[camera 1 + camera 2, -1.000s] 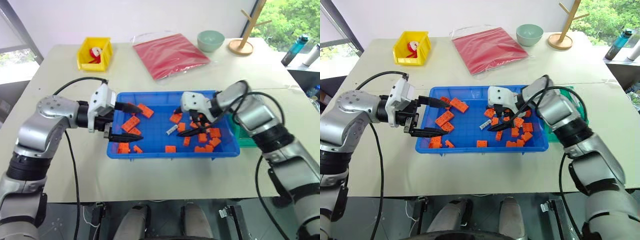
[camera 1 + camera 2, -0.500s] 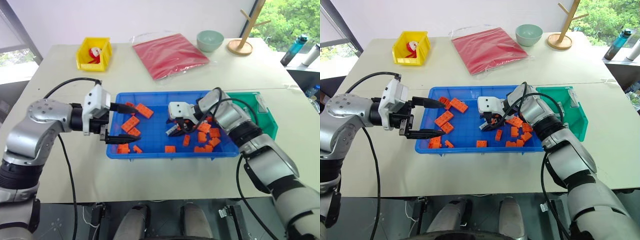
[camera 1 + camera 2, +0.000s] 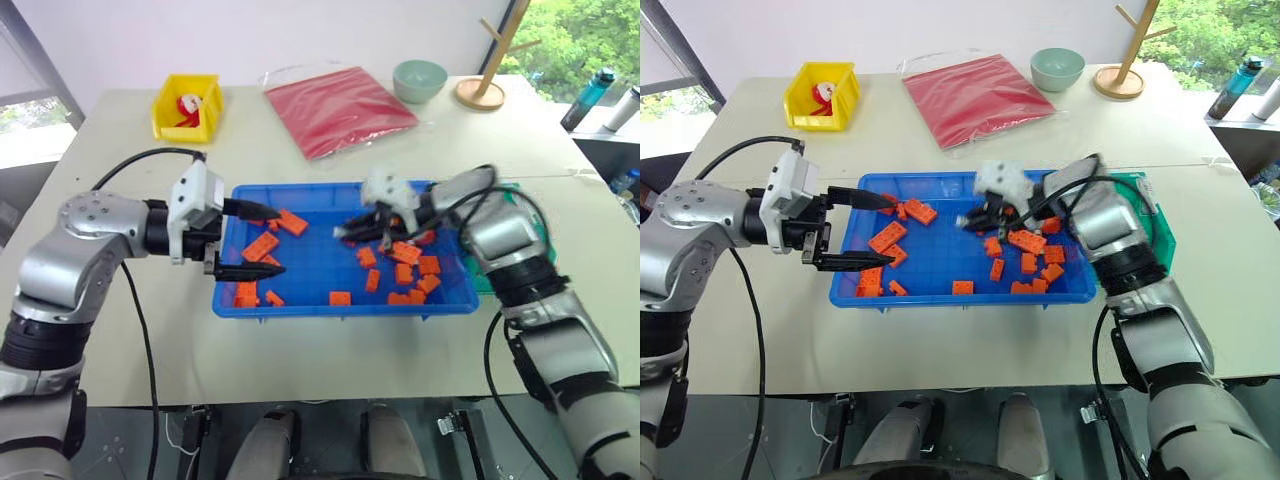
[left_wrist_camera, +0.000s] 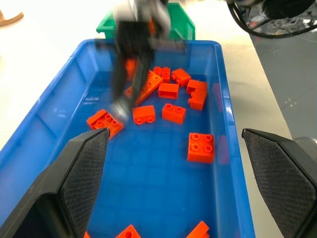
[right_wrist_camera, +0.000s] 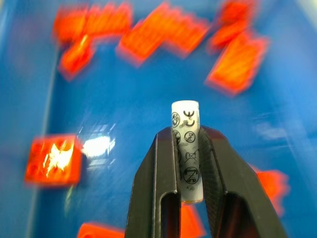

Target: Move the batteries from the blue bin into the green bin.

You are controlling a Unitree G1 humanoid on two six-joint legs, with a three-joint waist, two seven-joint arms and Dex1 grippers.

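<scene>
The blue bin (image 3: pixel 340 307) sits mid-table, strewn with orange bricks (image 3: pixel 404 273). My right gripper (image 5: pixel 187 133) hangs above the bin's middle (image 3: pixel 345 232), shut on a battery (image 5: pixel 185 148), a small silver-white cylinder with dark symbols, clamped upright between both fingers and clear of the floor. Behind my right forearm, at the blue bin's right end, the green bin (image 3: pixel 1155 225) is partly hidden. Over the bin's left end my left gripper (image 3: pixel 278 240) stands open and holds nothing, its two black fingers (image 4: pixel 84 163) spread wide.
At the back of the table are a yellow bin (image 3: pixel 190 108) with a red-and-white item, a red bag (image 3: pixel 340 105), a pale green bowl (image 3: pixel 421 80) and a wooden stand (image 3: pixel 490 70). Bottles (image 3: pixel 590 100) stand beyond the right edge.
My right gripper closed on the battery lying on the bin floor and lifted it up and slightly to the right. The left gripper stayed put.
</scene>
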